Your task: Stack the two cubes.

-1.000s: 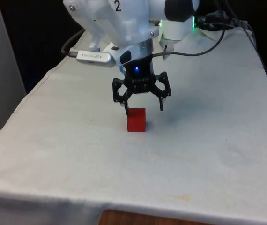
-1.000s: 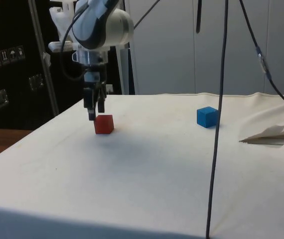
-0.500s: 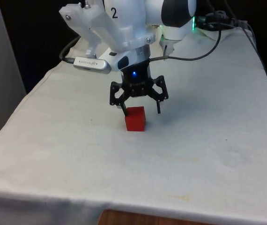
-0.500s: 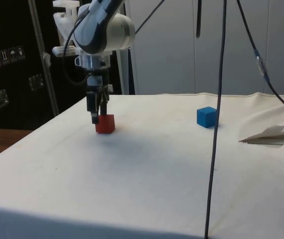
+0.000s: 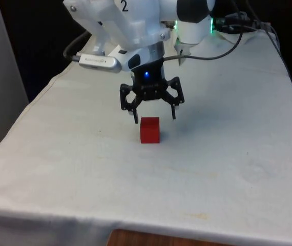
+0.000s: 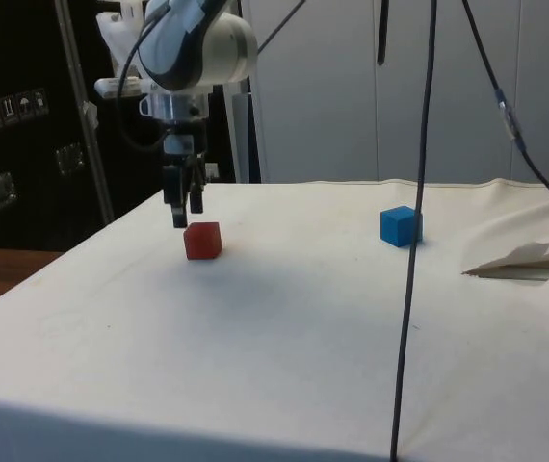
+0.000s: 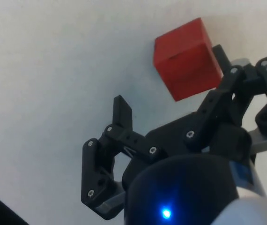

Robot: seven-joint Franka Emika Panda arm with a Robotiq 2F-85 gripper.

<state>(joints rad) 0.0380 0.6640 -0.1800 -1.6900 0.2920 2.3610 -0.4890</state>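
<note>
The red cube (image 5: 150, 130) rests on the bench (image 5: 228, 169); the blue cube (image 6: 400, 225) sits well apart from it. You see the hand (image 5: 154, 116) spread wide, empty, just above the red cube.

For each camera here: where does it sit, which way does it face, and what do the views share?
Front view: faces the arm across the table; pincer open above the red cube.
Side view: from the table's side, toward dark cabinets; arm, red cube, blue cube.
Wrist view: looks down past the pincer's fingers at the cloth.
Shared: the red cube, ungrasped.
</note>
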